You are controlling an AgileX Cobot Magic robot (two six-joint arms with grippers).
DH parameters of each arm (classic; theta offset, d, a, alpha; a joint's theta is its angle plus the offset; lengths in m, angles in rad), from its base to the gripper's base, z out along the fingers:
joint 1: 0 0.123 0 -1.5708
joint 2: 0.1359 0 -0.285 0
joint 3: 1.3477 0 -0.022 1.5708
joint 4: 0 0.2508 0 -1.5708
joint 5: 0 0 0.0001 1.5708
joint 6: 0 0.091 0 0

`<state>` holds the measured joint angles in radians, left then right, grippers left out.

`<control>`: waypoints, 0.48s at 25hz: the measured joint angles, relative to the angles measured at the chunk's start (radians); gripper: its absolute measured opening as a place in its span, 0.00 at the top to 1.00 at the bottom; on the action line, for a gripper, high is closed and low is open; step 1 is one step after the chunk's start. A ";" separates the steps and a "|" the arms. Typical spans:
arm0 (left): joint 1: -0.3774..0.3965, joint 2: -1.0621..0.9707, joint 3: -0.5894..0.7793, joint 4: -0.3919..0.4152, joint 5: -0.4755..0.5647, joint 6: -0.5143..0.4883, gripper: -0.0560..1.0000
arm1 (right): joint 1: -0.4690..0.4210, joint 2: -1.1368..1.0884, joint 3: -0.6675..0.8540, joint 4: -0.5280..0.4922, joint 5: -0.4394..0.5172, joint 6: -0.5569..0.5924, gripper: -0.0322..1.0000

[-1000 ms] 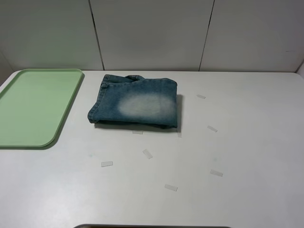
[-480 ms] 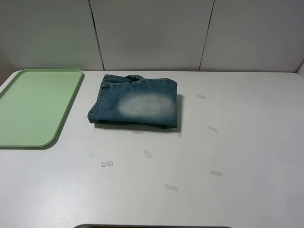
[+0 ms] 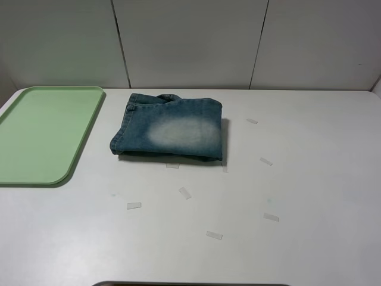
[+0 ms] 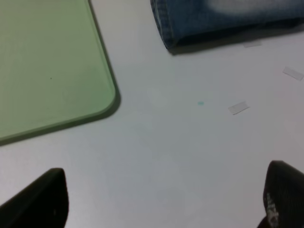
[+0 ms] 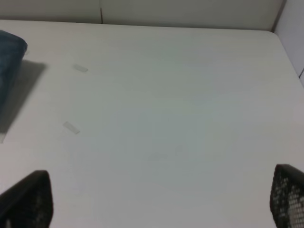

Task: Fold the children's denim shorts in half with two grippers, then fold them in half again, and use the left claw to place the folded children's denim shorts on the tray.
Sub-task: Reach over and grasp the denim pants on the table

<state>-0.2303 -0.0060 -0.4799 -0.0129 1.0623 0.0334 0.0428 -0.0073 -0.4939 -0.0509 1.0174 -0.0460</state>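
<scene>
The children's denim shorts lie folded into a compact rectangle on the white table, a faded pale patch facing up, right of the tray. The tray is pale green and holds nothing. Neither arm shows in the exterior high view. In the left wrist view, my left gripper is open with its black fingertips far apart, above bare table short of the tray's corner and the shorts' edge. In the right wrist view, my right gripper is open over bare table, and the shorts' edge lies far off.
Several small clear tape strips are stuck on the table in front of and right of the shorts. A grey panelled wall stands behind the table's far edge. The table's right edge shows in the right wrist view.
</scene>
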 joint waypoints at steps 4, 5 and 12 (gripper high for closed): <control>0.000 0.000 0.000 0.000 0.000 0.000 0.18 | 0.000 0.000 0.000 0.000 0.000 0.000 0.30; 0.000 0.000 0.000 0.000 0.000 0.000 0.18 | 0.000 0.000 0.000 0.000 0.000 0.000 0.30; 0.000 0.000 0.000 0.000 0.000 -0.001 0.18 | 0.000 0.000 0.000 0.000 0.000 0.000 0.30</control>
<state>-0.2303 -0.0060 -0.4799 -0.0129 1.0623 0.0323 0.0428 -0.0073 -0.4939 -0.0509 1.0174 -0.0460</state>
